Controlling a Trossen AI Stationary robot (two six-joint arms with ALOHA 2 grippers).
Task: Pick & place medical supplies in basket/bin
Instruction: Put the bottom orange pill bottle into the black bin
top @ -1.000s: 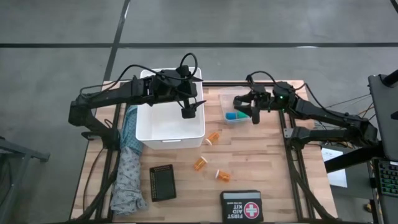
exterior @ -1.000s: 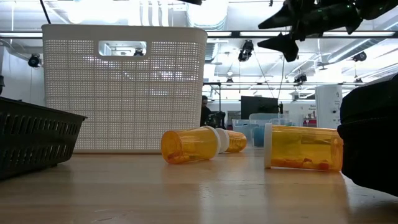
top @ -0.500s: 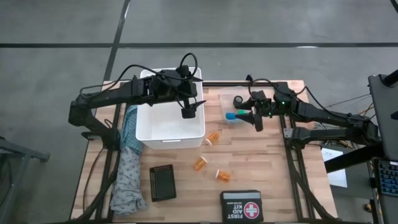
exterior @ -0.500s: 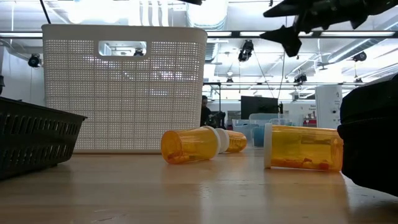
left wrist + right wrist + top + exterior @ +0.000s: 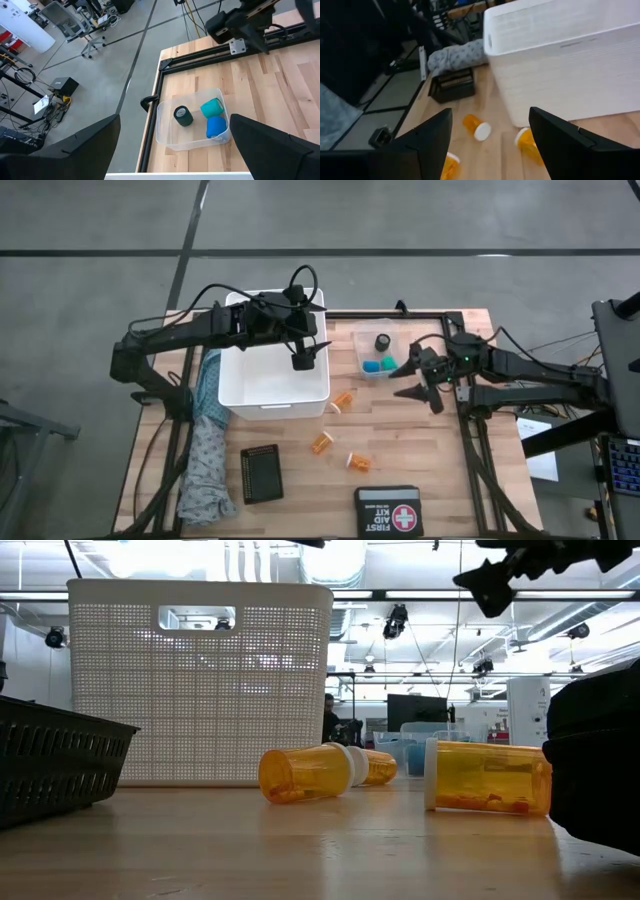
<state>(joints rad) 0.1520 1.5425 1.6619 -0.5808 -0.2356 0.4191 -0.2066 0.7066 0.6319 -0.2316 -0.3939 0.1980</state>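
Lying on the wooden table [image 5: 420, 450]: 3 orange pill bottles [image 5: 321, 442]. Clear tub [image 5: 377, 355]: 1 black, 1 green, 1 blue roll. Left gripper [image 5: 303, 360], fingers spread and empty, over white basket [image 5: 232, 395]. Right gripper [image 5: 418, 380], fingers apart and empty, beside tub.

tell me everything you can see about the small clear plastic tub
The small clear plastic tub is a shallow, see-through rectangular container with rounded corners, open on top and sitting upright on the light wooden table. It stands near the table's far edge, beside the black metal frame rail, to the right of the large white slotted basket and apart from it. Inside lie three small round pieces: black, teal-green and blue. No gripper touches it.
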